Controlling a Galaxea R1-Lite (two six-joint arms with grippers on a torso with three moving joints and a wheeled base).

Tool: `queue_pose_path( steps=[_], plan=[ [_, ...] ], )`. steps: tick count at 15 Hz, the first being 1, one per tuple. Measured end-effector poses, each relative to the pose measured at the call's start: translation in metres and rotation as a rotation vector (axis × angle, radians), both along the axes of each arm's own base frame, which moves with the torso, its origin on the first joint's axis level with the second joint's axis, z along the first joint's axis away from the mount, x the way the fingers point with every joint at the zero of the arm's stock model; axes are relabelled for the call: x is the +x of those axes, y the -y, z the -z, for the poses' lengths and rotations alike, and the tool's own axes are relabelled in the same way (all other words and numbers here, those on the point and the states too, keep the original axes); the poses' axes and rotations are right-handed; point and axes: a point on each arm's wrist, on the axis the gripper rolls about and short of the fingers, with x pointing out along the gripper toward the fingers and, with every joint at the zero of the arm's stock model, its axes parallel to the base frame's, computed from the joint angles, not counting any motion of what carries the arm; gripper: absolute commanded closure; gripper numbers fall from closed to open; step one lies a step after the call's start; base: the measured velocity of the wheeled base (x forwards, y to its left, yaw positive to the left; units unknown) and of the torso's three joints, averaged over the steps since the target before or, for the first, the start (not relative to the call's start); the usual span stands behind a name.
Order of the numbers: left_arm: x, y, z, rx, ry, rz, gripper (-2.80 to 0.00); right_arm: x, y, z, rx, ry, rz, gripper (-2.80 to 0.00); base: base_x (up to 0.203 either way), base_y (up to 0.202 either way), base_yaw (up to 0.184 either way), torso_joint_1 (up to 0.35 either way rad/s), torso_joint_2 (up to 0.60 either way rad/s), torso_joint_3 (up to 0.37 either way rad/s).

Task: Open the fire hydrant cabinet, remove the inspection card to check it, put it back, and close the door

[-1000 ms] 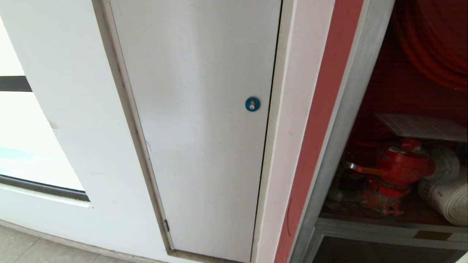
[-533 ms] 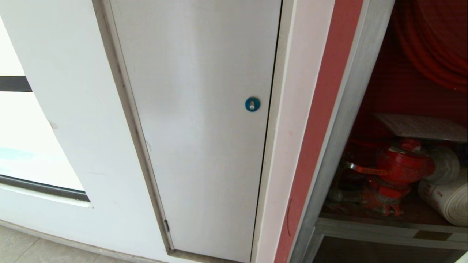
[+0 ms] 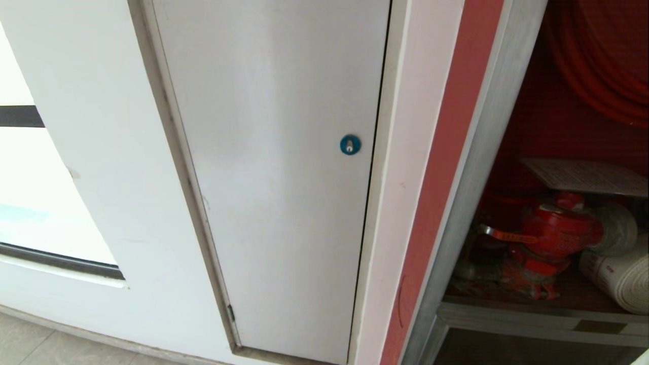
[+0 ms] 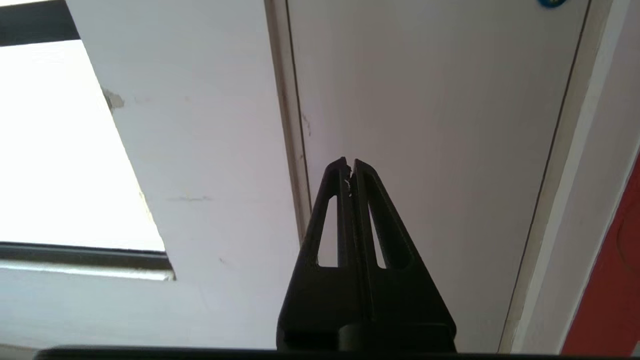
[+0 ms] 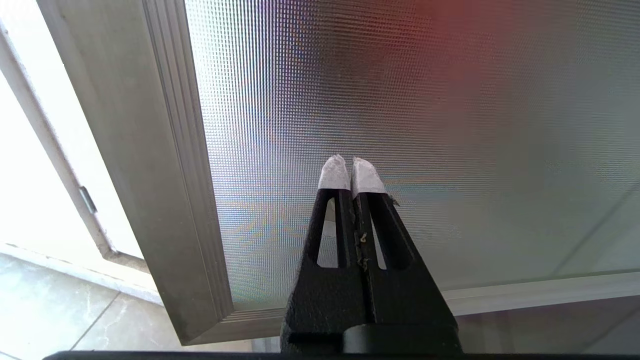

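The fire hydrant cabinet (image 3: 471, 167) stands open at the right of the head view, its silver frame edging a red interior. Inside, the white inspection card (image 3: 583, 175) lies flat above a red valve (image 3: 552, 233). Neither arm shows in the head view. In the right wrist view my right gripper (image 5: 351, 162) is shut and empty, its white-taped tips pointing at the ribbed glass of the door (image 5: 425, 100) with its silver frame (image 5: 150, 175). In the left wrist view my left gripper (image 4: 349, 162) is shut and empty, facing the plain grey-white door (image 4: 425, 150).
The grey-white flush door (image 3: 274, 177) with a round blue lock (image 3: 350, 144) fills the middle of the head view. A red hose coil (image 3: 598, 66) and a white rolled hose (image 3: 616, 274) sit in the cabinet. Tiled floor (image 5: 50, 310) lies below the wall.
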Motion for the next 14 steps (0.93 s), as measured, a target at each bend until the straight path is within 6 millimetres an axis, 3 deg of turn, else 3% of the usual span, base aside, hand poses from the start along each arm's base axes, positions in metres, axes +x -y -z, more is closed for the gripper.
queue_pose_path(
  steps=[6,14],
  plan=[
    [0.003,0.0,0.024,0.006,-0.223,-0.013,0.0,0.0,0.0,0.0,0.0,0.0,0.0,0.0,0.0,0.0,0.0,0.0,0.0,0.0],
    [0.003,0.0,0.024,-0.047,-0.225,-0.016,0.0,0.0,0.0,0.0,0.0,0.0,0.0,0.0,0.0,0.0,0.0,0.0,0.0,0.0]
  ],
)
